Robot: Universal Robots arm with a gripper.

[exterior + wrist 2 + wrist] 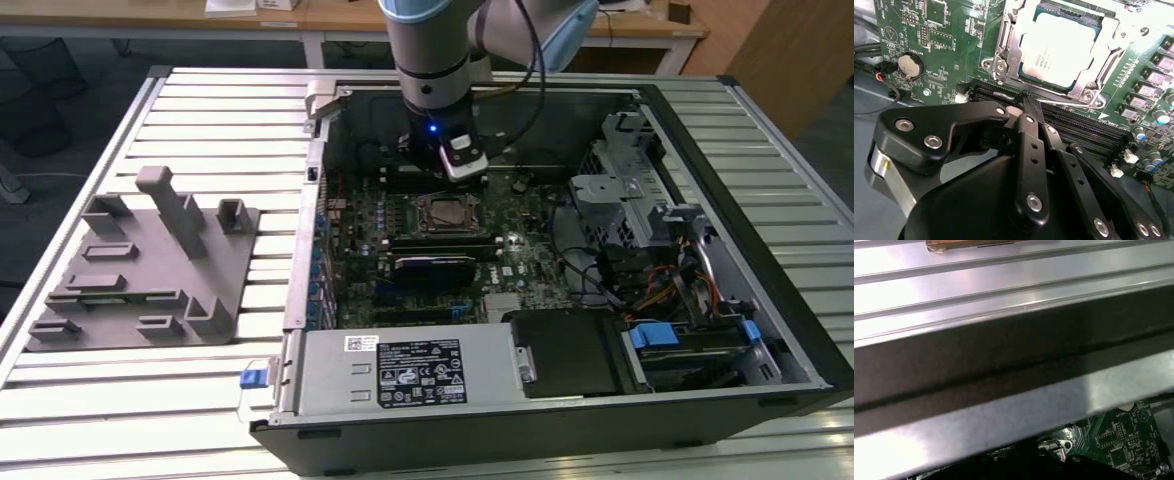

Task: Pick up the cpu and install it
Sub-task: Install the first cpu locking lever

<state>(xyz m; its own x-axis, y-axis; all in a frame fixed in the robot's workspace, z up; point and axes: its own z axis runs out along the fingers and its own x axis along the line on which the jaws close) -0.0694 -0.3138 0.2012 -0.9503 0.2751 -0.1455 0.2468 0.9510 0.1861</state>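
The cpu (1059,47), a flat square chip with a silvery top, lies inside the metal socket frame (1004,60) on the green motherboard (949,30). In the exterior view the socket with the cpu (445,212) sits mid-board inside the open computer case (747,300). My gripper (1026,100) hangs just beside the socket, above the black memory slots (1079,125). Its black fingers (1029,150) meet at the tips, shut with nothing between them. In the exterior view the gripper (461,168) is just behind the socket, under the arm's wrist.
A grey fixture (147,265) with upright posts lies on the slatted table at the exterior view's left. Inside the case are a black heatsink block (434,266), a power supply (400,370) and a drive cage (627,190). The case wall (1004,370) stands close to the wrist.
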